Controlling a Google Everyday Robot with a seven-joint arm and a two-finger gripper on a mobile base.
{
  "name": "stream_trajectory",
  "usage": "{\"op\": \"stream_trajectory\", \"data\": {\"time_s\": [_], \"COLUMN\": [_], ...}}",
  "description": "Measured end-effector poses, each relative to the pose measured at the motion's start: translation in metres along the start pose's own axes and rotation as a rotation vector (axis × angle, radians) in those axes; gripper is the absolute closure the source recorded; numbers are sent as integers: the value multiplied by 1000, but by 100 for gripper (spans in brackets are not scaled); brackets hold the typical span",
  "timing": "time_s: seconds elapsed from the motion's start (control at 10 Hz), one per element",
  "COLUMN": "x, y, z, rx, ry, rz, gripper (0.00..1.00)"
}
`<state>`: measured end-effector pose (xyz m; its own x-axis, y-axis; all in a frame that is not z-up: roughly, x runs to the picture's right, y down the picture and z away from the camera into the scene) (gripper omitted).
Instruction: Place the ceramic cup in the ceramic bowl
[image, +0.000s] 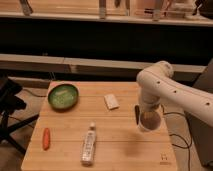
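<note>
The ceramic cup (149, 123), small and white with a darker inside, hangs well above the right part of the wooden table (120, 150). My gripper (148, 116) comes down from the white arm and is shut on the cup. The ceramic bowl (63, 96), green and shallow, sits at the table's back left corner, well left of the cup.
A small white packet (112, 101) lies between bowl and cup. A white plastic bottle (89, 145) lies on its side near the front middle. An orange carrot (46, 138) lies at the front left. A dark chair (10, 107) stands left of the table.
</note>
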<state>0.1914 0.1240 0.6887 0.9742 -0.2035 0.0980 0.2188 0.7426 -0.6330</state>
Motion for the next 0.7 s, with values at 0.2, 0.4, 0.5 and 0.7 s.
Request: {"op": "stream_trajectory", "data": {"time_s": [0.2,0.4,0.5,0.7], "x": [3,-4,-7,-13], "y": [-1,-10,-13,-22], "z": [-8,-12,-14,-20], "rx": [7,16,20,29], "ry": [5,3,1,3], "rz": [-18,-51,-56,-73], "gripper": [100,100,100,100]}}
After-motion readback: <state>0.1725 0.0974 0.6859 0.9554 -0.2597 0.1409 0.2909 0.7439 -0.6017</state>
